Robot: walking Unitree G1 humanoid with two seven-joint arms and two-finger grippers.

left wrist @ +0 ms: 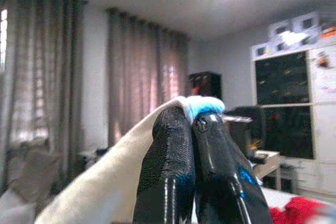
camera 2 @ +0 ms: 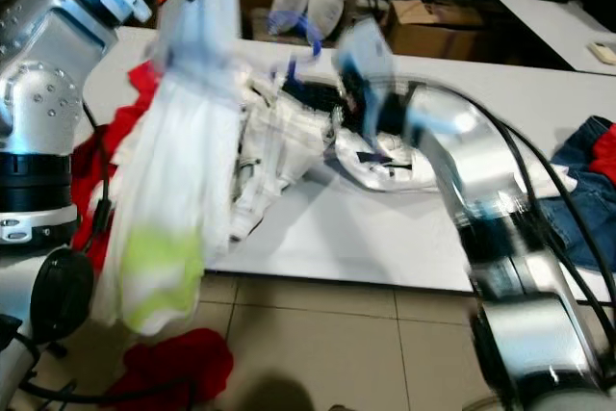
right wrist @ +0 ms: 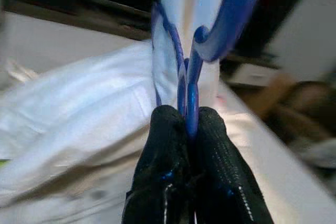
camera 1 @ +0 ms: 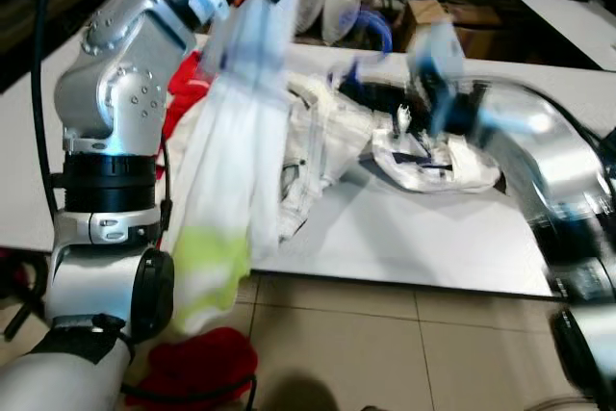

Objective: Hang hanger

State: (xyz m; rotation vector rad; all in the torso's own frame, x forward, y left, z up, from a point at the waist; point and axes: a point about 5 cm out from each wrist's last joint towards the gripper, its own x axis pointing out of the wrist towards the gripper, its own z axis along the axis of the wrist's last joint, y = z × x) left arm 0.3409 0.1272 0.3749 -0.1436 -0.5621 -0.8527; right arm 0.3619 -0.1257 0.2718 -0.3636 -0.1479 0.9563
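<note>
Over the worktop: a white garment [camera 1: 236, 170] with a yellow-green patch is being held up by the left end effector [left wrist: 191, 124], and it is draping down past the worktop [camera 1: 423, 247] edge toward the floor.
Left end effector: its fingers are being kept pressed together on a fold of the garment's white cloth, high above the worktop.
Right end effector [right wrist: 186, 121]: its fingers are being kept clamped narrowly on the blue hanger [right wrist: 202, 40], near the base of the hook.
Hanger position: it is being carried above the pile of white clothes [camera 2: 289, 141], near the garment; the motion is blurring it.
Step, as judged: the hanger is being brought to the garment, and hanging is not yet done.
Risk: the thin hanger could be twisted or slipped out of the narrow pinch if it is snagged on the cloth.
Risk: the garment could be dropped if its weight is dragging the fold free.
Wrist views: both grasps are being shown clearly.
Head views: the garment's full drape and red cloth [camera 1: 197, 363] on the floor are being shown.
</note>
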